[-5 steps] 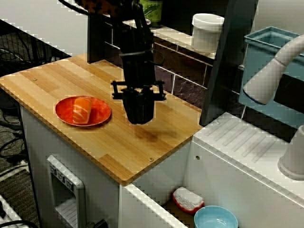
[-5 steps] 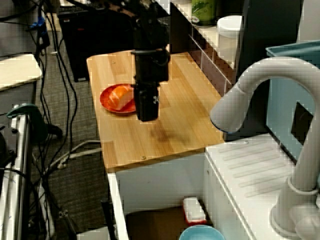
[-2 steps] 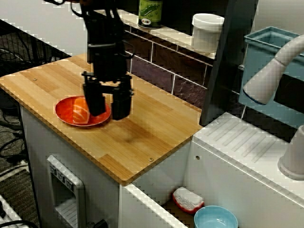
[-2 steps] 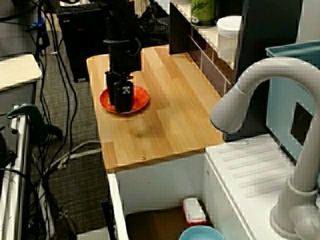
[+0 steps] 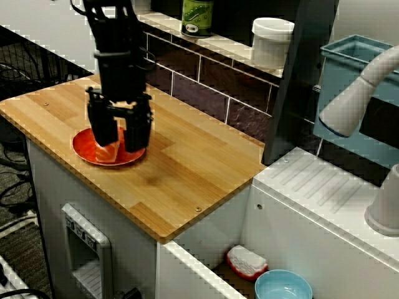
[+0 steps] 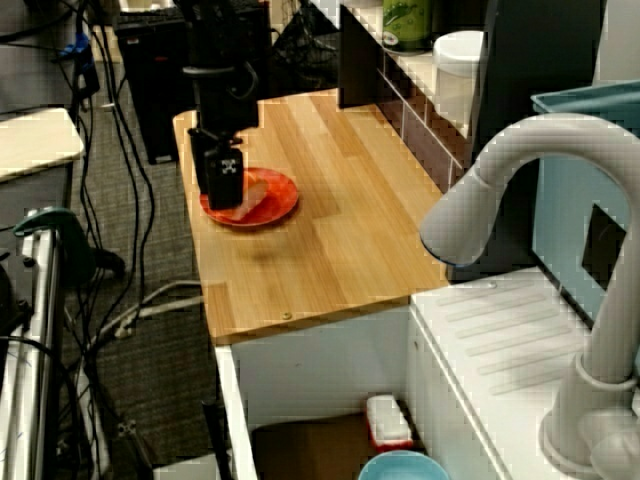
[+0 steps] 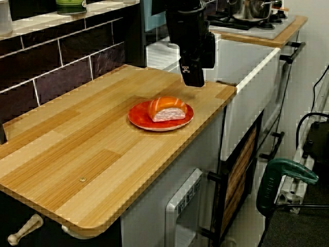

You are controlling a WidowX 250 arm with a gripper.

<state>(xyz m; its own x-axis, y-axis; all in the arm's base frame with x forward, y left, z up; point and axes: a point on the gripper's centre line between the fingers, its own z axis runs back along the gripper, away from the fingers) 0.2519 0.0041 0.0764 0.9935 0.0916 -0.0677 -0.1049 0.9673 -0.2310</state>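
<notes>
A salmon sushi piece (image 7: 167, 108) lies on a red plate (image 7: 141, 119) near the front-left edge of the wooden counter (image 5: 187, 168). In the front view my black gripper (image 5: 120, 138) hangs over the plate (image 5: 81, 144), open, one finger in front of the sushi (image 5: 111, 149), the other to its right. The fingers hide most of the sushi there. In the view past the faucet the gripper (image 6: 226, 188) covers the plate's left part (image 6: 278, 200), with the sushi (image 6: 262, 190) beside it. From the counter's end the gripper (image 7: 193, 78) seems to hover above the plate without touching the sushi.
A green can (image 5: 197, 15) and a white container (image 5: 272, 41) stand on the tiled ledge behind the counter. To the right are a white faucet (image 5: 355, 93), a blue bin (image 5: 349, 62) and a sink holding a blue bowl (image 5: 283, 286) and a red-and-white item (image 5: 246, 261).
The gripper has travelled left from above the bare wood in the counter's middle to over the red plate. Its fingers now stand apart. The plate and sushi have not moved.
</notes>
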